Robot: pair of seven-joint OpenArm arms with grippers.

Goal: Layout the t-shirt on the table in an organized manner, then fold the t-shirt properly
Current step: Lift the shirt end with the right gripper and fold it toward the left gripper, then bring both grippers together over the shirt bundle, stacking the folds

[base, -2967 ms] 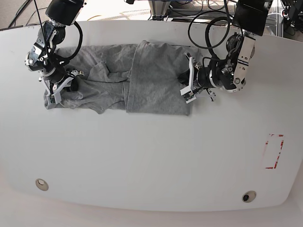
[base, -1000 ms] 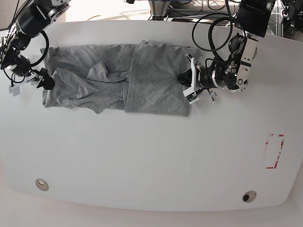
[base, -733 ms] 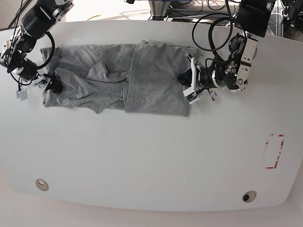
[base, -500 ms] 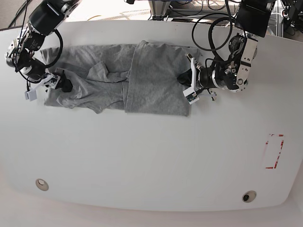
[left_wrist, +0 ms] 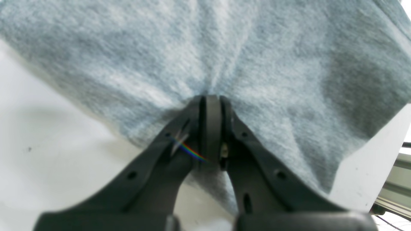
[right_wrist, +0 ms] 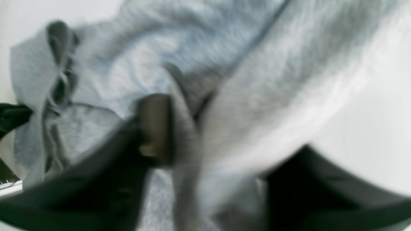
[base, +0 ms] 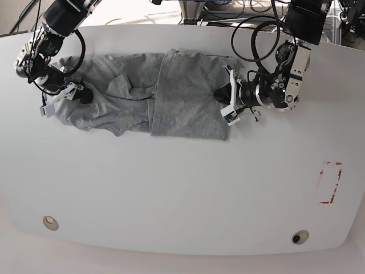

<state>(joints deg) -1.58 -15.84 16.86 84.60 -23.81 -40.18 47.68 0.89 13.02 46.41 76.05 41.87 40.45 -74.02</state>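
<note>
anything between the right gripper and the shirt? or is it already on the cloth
Nothing visible in the way. The right gripper is at the t-shirt's edge on the base view's left, with grey fabric bunched between its fingers in the blurred wrist view. The left gripper is shut on the opposite edge.

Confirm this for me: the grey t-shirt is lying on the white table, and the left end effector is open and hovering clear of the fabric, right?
Not quite. The left end effector is shut, pinching the edge of the t-shirt, as the left wrist view shows. The rest holds: the grey t-shirt lies on the white table.
</note>
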